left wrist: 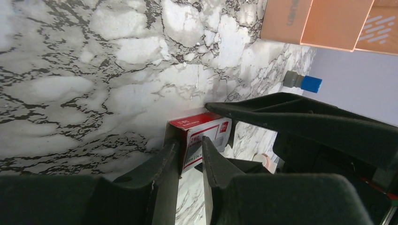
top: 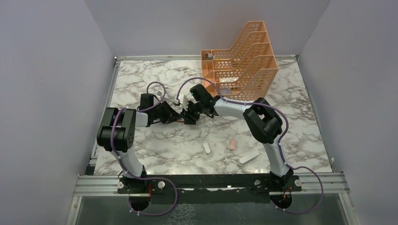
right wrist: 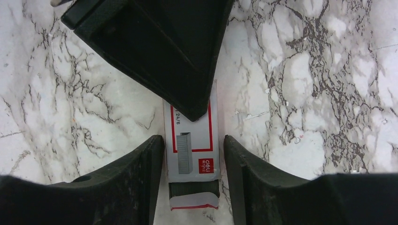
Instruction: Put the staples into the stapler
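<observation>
Left gripper [left wrist: 190,146] is pinched on one end of the small flat red-and-white cardboard staple box [right wrist: 195,157]. Right gripper [right wrist: 193,140] just straddles it, jaws slightly wider than the box.

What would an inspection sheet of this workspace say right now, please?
Surface: marble table, no spills seen.
Job's things: red-and-white staple box at centre, end flap open; stapler not identified.
Clutter: short white piece, pink piece, longer white piece near the front; blue-capped cylinder.
Claws: left claw pinches the box; right claw open, straddling it.
Cables: purple cables along both arms, no snags seen.
Surroundings: orange file rack at the back; plain walls.
</observation>
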